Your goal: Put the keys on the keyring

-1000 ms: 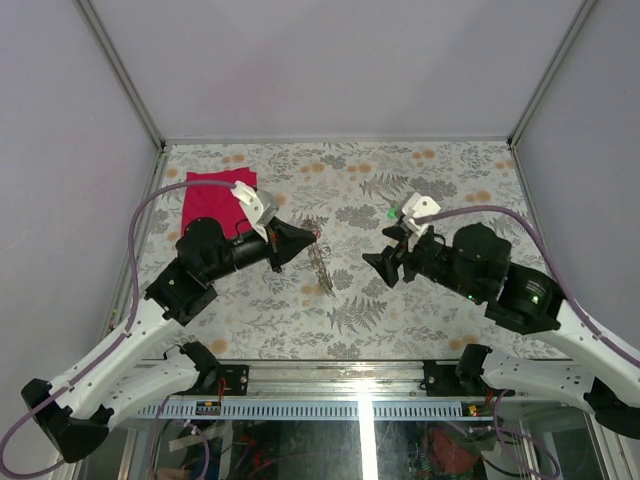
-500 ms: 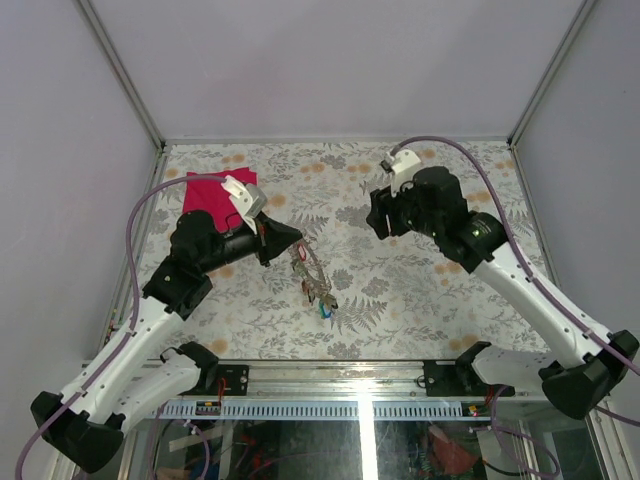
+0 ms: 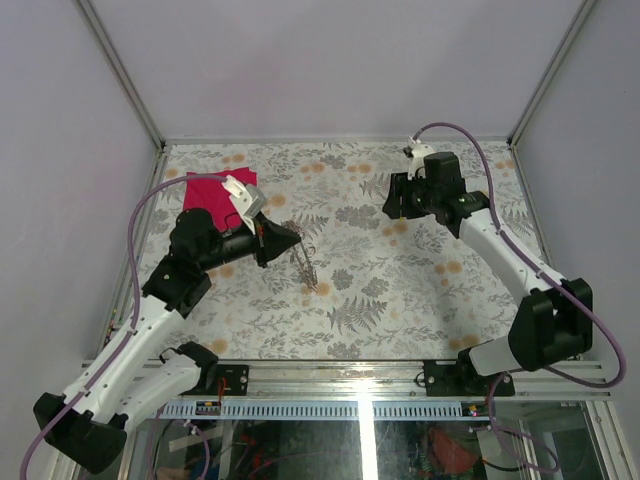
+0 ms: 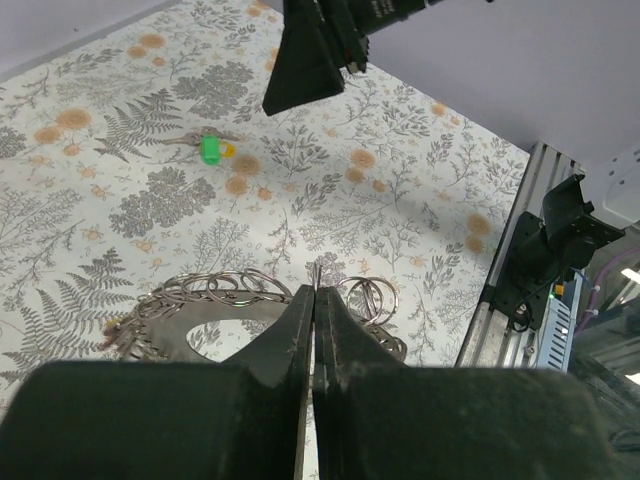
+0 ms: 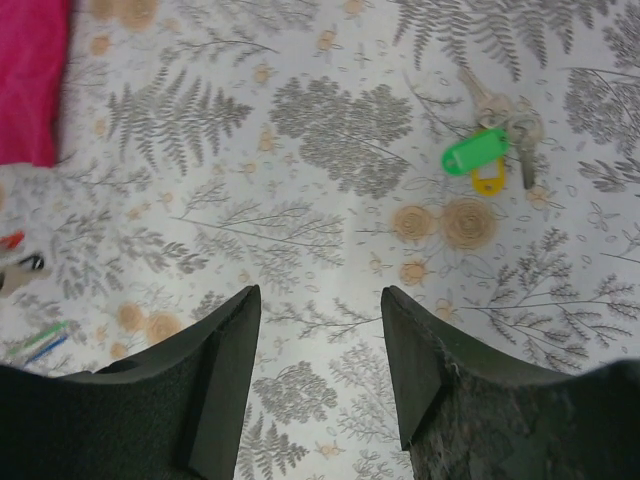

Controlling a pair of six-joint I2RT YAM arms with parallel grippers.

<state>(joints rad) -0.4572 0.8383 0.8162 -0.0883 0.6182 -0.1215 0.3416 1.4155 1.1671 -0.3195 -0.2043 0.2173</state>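
My left gripper point(image 3: 297, 240) point(image 4: 315, 292) is shut on the edge of the keyring point(image 3: 307, 268) at mid-table. The keyring point(image 4: 200, 322) is a flat grey plate with an open centre, fringed with small wire rings; one thin piece of metal sticks out between the fingertips. Loose keys point(image 5: 497, 128) lie on the floral table cover, with a green tag point(image 5: 474, 150) point(image 4: 210, 148) and a yellow one point(image 5: 487, 182). My right gripper point(image 5: 320, 300) point(image 3: 393, 207) hovers open above the table at the far right, the keys ahead of its fingertips. The top view hides those keys.
A red cloth point(image 3: 205, 195) point(image 5: 30, 80) lies at the far left of the floral table cover point(image 3: 400, 290). Coloured key heads point(image 5: 12, 240) show at the left edge of the right wrist view. A metal rail point(image 4: 520, 260) with arm mounts runs along the near edge.
My right arm has moved lower, over the green-tagged keys, and its jaws have narrowed somewhat. The left gripper keeps its hold; the keyring has swung under it.
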